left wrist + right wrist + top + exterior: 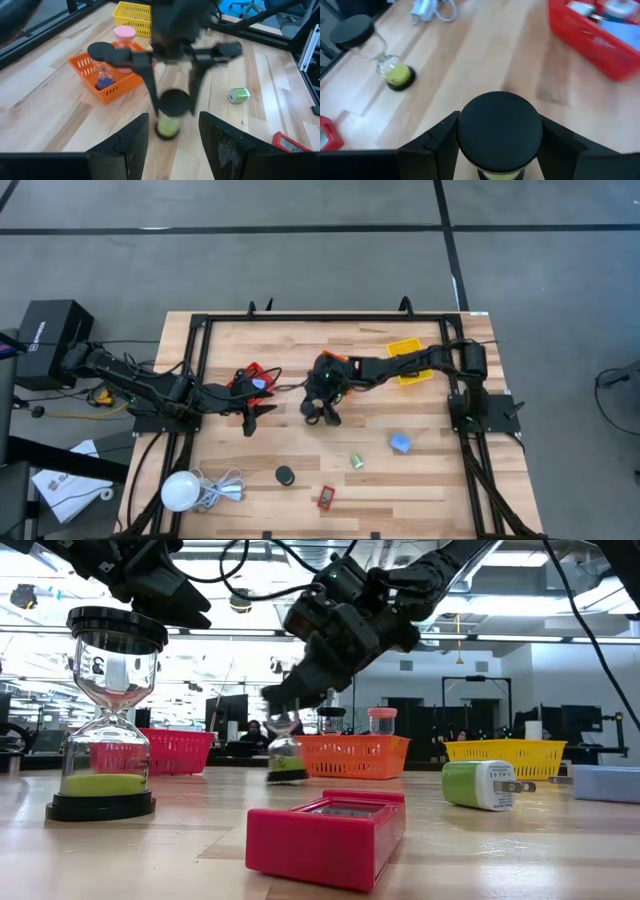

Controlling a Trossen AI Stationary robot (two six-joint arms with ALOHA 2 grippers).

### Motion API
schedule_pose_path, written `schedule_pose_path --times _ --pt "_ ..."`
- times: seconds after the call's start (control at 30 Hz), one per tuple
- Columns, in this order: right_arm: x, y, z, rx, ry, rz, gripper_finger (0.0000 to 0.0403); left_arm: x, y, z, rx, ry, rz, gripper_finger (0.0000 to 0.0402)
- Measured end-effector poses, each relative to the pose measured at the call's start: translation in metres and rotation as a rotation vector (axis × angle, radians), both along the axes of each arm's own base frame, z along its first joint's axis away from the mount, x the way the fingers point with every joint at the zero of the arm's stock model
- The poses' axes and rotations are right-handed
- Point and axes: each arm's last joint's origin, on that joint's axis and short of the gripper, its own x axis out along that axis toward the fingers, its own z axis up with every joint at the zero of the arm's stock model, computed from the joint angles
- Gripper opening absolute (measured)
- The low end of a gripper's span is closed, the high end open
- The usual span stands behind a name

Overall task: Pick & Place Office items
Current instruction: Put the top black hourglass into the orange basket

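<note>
Pale wooden planks are forming the table (420,470) under a black frame, with a busy workshop glowing behind it. Near the middle, the right hand (322,412) is reaching across from its side and closing its two dark fingers around a small hourglass (499,131) with a black cap and yellow-green sand; in the right wrist view the fingers are flanking the cap on both sides, so the hand is grasping the hourglass. In the low view the hourglass seems to be touching or barely clearing the planks, and I cannot tell which. To do this step well, I judge the arm should be keeping the glass upright, lifting straight up before travelling, and carrying it gently, since the glass body looks fragile and top-heavy. The orange basket (107,80) is sitting just behind the right hand and already holding a pink-capped piece and a blue-filled one, so a low swing could be knocking its rim. The left hand (250,418) is hovering close by with fingers spread and nothing between them, in front of the red basket (250,376); it is pointing at the hourglass and crowding that side. Farther forward, a second hourglass (285,475), a green plug (355,461), a blue block (401,443) and a red rectangular piece (326,498) are lying well apart. A yellow basket (405,358) is sitting under the right arm, and a white globe (180,491) with its cord is resting at the near left corner.
</note>
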Motion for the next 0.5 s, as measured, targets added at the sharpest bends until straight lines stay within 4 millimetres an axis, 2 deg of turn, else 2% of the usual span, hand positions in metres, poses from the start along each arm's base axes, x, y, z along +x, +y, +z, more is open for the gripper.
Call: schedule_pose_path --times 0.2,0.33,0.5 --pt "-0.023 -0.02 0.035 -0.053 0.023 -0.011 0.0223 0.0 0.0 0.0 0.0 0.0 0.0 0.0168" --pt "-0.04 -0.031 0.052 -0.089 0.071 -0.023 0.0202 0.0 0.0 0.0 0.0 -0.001 0.0 0.0168" --pt "-0.063 -0.043 0.072 -0.148 0.145 -0.104 0.02 0.0 0.0 0.0 0.0 -0.001 0.0 0.0168"
